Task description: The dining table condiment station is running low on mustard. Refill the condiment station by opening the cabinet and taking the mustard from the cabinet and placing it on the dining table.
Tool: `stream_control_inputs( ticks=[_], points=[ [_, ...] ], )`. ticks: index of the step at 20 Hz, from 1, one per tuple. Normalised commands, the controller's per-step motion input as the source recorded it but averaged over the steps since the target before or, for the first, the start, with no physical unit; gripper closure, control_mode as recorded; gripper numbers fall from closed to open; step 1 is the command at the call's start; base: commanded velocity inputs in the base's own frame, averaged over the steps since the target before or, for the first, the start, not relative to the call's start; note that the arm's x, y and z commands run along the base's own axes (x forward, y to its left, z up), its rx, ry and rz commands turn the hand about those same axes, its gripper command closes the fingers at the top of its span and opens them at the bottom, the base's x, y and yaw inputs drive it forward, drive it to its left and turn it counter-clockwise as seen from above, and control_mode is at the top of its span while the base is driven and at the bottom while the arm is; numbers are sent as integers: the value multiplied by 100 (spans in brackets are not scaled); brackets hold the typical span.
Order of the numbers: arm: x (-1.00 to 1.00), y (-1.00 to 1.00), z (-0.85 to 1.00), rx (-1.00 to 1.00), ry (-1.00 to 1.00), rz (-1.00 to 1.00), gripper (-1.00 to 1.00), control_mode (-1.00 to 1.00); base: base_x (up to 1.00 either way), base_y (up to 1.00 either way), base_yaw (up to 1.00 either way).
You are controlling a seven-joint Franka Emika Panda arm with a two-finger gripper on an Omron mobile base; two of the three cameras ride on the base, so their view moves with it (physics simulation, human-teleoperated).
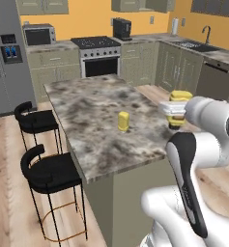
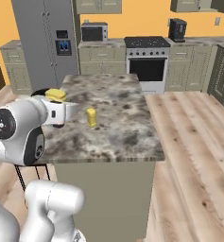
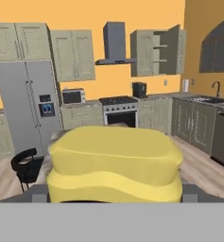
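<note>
Pincer (image 1: 176, 112) spread wide, pinching yellow squeeze mustard bottle (image 1: 180, 96) at the marble-topped bench (image 1: 92, 140) edge. Risk: released near the rim, bottle topples floorward.

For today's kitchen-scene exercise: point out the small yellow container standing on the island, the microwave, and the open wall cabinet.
yellow container (image 1: 123, 121), left base view, middle of its body.
microwave (image 2: 94, 33), right base view, its front door.
wall cabinet (image 3: 163, 51), hand view, open shelves beside the swung-out door.
</note>
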Motion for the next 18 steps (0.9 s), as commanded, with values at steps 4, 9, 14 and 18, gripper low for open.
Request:
stream_control_inputs(
  ticks=[4,9,14,18],
  points=[
    [55,-24,-36,0,-4,-2,100,-100,0,0,0],
    [46,-41,-5,0,3,0,100,-100,0,0,0],
    [35,-30,-1,0,6,6,100,-100,0,0,0],
    [36,-17,-17,0,4,29,100,-100,0,0,0]
  ],
)
